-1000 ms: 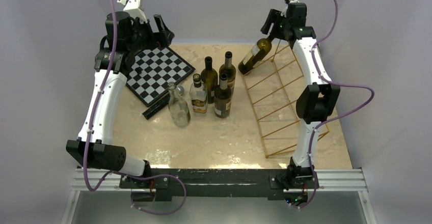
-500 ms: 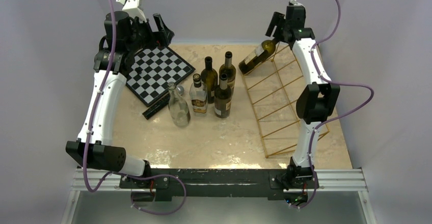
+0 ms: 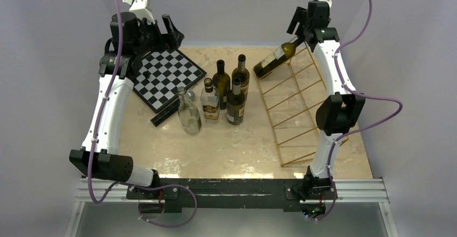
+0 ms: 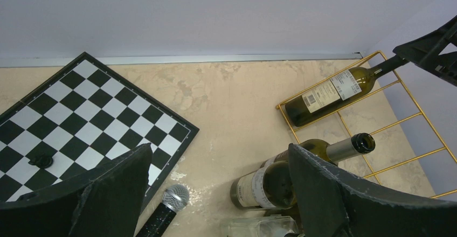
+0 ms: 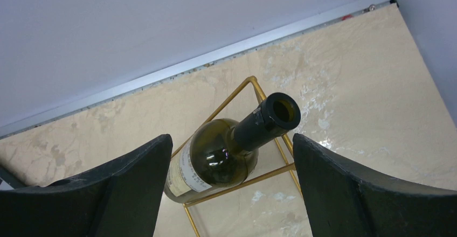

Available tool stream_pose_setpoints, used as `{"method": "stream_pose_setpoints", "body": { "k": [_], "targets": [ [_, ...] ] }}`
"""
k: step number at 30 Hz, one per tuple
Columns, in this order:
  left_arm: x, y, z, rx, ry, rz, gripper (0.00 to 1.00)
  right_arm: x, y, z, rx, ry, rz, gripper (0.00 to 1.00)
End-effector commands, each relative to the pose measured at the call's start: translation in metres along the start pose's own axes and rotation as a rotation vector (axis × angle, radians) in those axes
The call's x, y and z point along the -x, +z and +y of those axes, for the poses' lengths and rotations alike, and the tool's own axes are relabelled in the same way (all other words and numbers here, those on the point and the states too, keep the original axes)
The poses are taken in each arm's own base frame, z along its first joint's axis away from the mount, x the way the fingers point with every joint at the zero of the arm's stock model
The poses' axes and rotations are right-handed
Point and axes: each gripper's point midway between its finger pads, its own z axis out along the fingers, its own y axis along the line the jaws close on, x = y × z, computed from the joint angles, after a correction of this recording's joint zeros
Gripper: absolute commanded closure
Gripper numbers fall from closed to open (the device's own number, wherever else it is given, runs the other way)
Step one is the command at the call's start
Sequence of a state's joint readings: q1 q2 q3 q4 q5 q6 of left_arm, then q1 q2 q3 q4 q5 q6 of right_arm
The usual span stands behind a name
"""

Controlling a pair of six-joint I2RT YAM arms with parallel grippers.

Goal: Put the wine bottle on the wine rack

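A beige marbled table [image 3: 215, 151] is seen beneath 2 arms. On its right side the gold wine rack [image 3: 293, 105] is laid lengthwise from the near edge to the far edge. A black-and-white chessboard [image 3: 164, 78] is set at the far left. The wine bottle [image 3: 275, 59] is lodged in the rack's farthest slot, lying slanted with its base low on the left and its neck raised to the right. 5 upright bottles [image 3: 220, 83] are grouped between chessboard and rack, and a microphone [image 3: 164, 113] is laid just beside the chessboard's near corner. The right gripper [image 3: 299, 24] is held above the bottle's mouth, released, its fingers spread and nothing touched. The left gripper [image 3: 171, 32] is raised over the chessboard's far edge, likewise spread and holding nothing.
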State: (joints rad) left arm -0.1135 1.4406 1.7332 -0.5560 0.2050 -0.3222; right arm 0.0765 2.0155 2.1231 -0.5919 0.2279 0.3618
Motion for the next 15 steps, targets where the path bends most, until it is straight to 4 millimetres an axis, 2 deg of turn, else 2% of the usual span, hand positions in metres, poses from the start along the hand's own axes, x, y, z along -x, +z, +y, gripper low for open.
{"method": "stream_pose_setpoints", "body": {
  "k": [1,5,9,15],
  "targets": [
    [0.017,-0.015,-0.01,-0.028,0.005,-0.061,0.01,0.036,-0.019,0.002,0.003,-0.041,-0.083,0.13],
    [0.014,-0.016,-0.009,-0.024,0.009,-0.055,0.01,0.032,-0.023,-0.002,-0.013,-0.04,-0.064,0.13],
    [0.012,-0.018,-0.008,-0.019,0.018,-0.05,0.01,0.042,-0.039,-0.001,0.006,-0.036,-0.091,0.14],
    [0.011,-0.019,-0.008,-0.022,0.021,-0.047,0.01,0.053,-0.077,0.021,0.147,-0.053,-0.082,0.15]
  ]
}}
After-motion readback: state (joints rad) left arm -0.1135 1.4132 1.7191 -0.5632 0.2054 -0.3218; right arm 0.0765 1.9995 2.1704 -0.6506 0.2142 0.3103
